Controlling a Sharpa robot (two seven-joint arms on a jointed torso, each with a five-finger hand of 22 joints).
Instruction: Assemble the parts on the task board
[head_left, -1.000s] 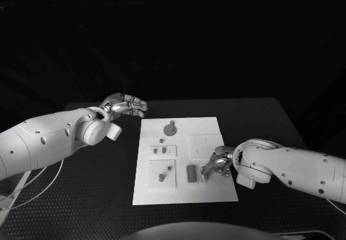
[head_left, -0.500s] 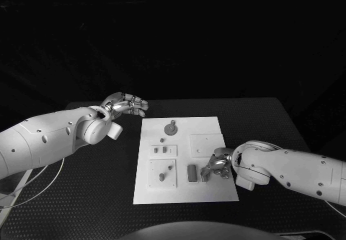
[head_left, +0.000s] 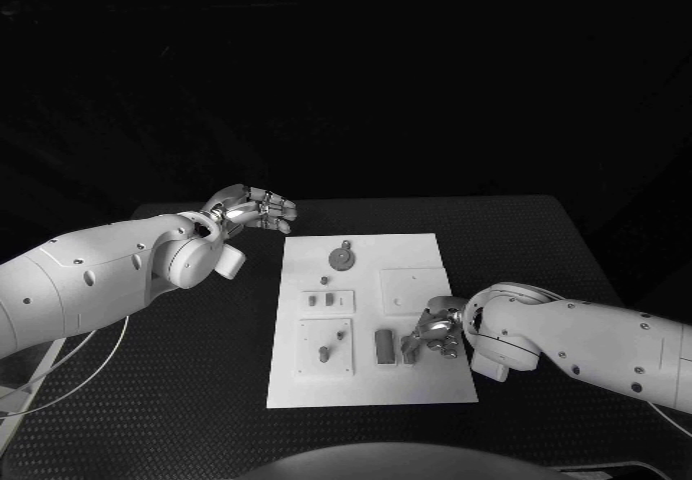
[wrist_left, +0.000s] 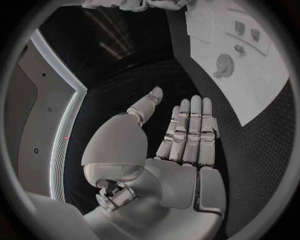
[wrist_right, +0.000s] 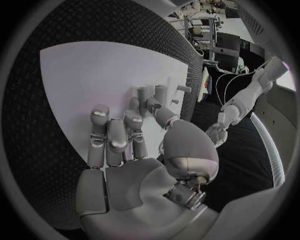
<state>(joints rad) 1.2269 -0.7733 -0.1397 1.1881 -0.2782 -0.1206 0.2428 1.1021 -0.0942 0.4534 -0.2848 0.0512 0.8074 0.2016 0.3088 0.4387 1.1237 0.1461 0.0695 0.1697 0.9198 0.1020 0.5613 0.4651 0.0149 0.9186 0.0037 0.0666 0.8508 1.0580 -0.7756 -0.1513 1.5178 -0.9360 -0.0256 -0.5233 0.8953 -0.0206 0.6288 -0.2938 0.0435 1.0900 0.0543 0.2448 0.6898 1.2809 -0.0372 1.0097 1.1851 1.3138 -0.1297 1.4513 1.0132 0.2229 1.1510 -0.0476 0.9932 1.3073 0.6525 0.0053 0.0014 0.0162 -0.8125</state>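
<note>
Robot's right hand (head_left: 437, 333) works the near-right part of the task board (head_left: 368, 320), fingertips down at a small upright part (head_left: 408, 348); beside it, twd board centre, lies a dark block part (head_left: 384, 346), long axis running near-to-far. In the right wrist view the fingers (wrist_right: 115, 137) curl over the board w/ thumb close by the small parts; whether it has a real hold, cannot tell. Left hand (head_left: 248, 211) hovers off the far-left corner, fingers straight & together, holding nothing. Right hand is much nearer, so likely does the next move.
</note>
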